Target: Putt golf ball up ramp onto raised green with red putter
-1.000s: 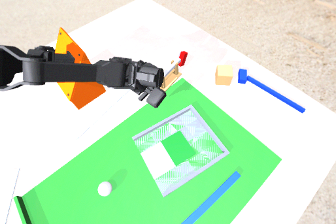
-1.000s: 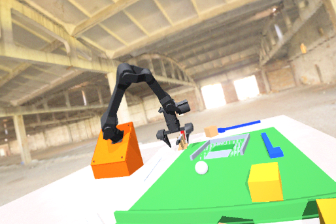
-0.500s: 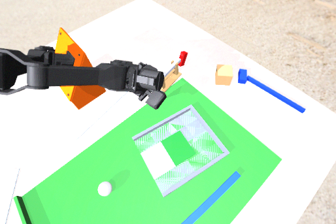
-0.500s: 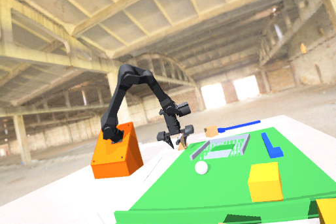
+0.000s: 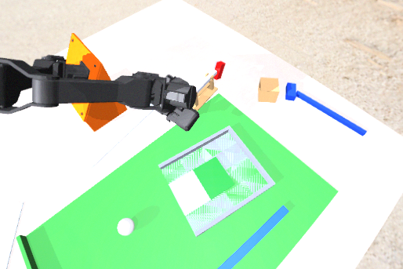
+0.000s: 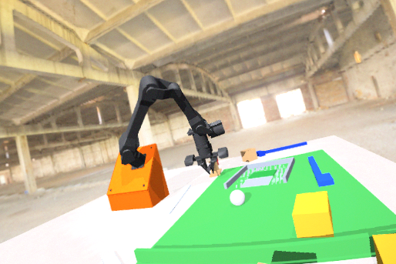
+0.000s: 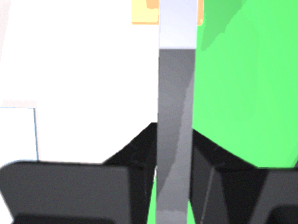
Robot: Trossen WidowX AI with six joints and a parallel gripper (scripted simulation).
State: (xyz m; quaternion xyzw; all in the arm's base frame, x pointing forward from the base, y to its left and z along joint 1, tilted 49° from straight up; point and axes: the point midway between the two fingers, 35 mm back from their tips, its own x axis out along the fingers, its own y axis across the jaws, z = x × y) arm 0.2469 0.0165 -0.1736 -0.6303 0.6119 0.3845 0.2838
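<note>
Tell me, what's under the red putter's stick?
A small tan stand props up the red putter beside the green mat. The gripper is shut on its grey shaft, hiding the near end.

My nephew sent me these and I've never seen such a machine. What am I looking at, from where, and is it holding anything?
It is one black robot arm on an orange base. One picture looks down from above, one from the side, one from a camera at the wrist. On the white table lie a green mat, a white golf ball, a ramp up to a raised green, a blue putter and a tan block. The gripper is shut on the grey shaft of the red putter.
</note>
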